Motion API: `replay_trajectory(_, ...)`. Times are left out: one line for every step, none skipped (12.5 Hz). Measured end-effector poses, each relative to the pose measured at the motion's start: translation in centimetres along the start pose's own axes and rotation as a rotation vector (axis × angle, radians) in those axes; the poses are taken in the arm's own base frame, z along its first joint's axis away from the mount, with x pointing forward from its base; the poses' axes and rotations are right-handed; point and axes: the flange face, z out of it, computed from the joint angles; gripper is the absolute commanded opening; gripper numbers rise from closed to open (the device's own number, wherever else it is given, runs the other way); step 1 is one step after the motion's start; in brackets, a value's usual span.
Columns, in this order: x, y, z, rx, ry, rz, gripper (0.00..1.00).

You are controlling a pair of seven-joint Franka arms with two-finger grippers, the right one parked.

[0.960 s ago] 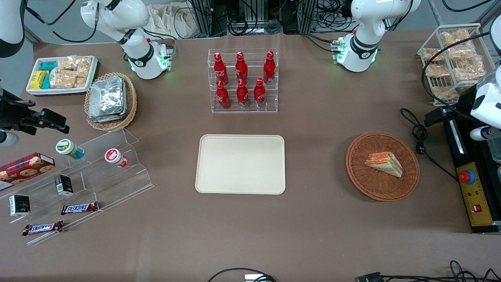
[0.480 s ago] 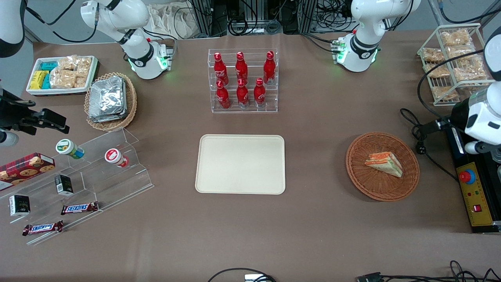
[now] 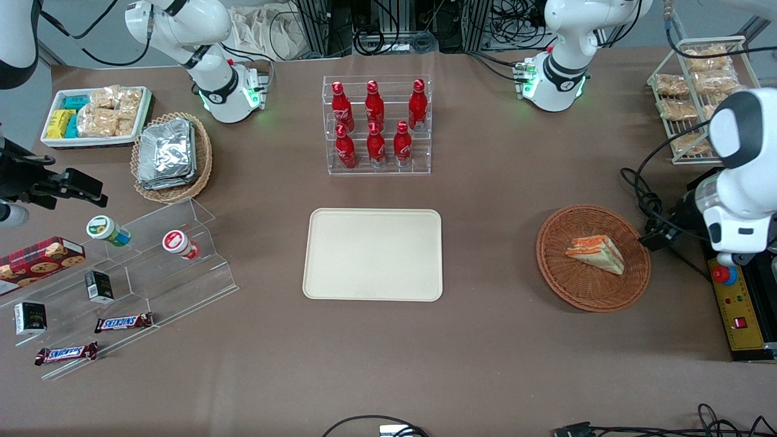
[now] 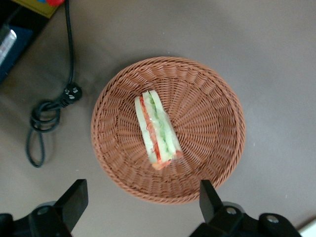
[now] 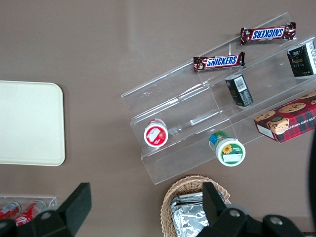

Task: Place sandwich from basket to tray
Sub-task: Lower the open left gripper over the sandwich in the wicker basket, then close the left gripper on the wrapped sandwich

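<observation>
The sandwich (image 3: 596, 254) (image 4: 157, 131), a white-bread wedge with orange-red and green layers, lies inside the round reddish-brown wicker basket (image 3: 592, 294) (image 4: 207, 98). The cream tray (image 3: 373, 255) (image 5: 29, 123) lies flat mid-table with nothing on it, toward the parked arm from the basket. My left gripper (image 3: 654, 238) (image 4: 143, 197) hangs well above the basket. It is open wide, with both black fingers (image 4: 75, 196) apart and nothing between them.
A black cable with a plug (image 3: 646, 212) (image 4: 47, 116) lies coiled close beside the basket. A control box with a red button (image 3: 731, 297) sits at the working arm's table end. A wire rack of bagged pastries (image 3: 692, 97) and a bottle rack (image 3: 376, 124) stand farther from the camera.
The left arm has moved mostly straight down over the basket. Sandwich, basket and tray have not moved.
</observation>
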Motion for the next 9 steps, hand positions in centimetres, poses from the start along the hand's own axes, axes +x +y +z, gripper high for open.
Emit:
replay_trajectory(0.1,0.1,1.4,-0.001,-0.002,-0.051,1.0)
replay_trajectory(0.2,0.2,2.7,0.005,-0.011,-0.099,1.0)
replay_trajectory(0.3,0.3,3.7,0.013,-0.02,-0.145,1.0)
replay_trajectory(0.5,0.6,4.7,0.019,-0.028,-0.193,1.0)
replay_trajectory(0.5,1.0,5.8,0.024,-0.034,-0.239,1.0)
replay_trajectory(0.5,1.4,7.0,0.031,-0.043,-0.288,1.0)
replay_trajectory(0.5,1.8,8.2,0.04,-0.051,-0.333,1.0)
replay_trajectory(0.5,2.1,9.2,0.047,-0.057,-0.372,1.0)
replay_trajectory(0.6,2.2,10.0,0.052,-0.062,-0.402,1.0)
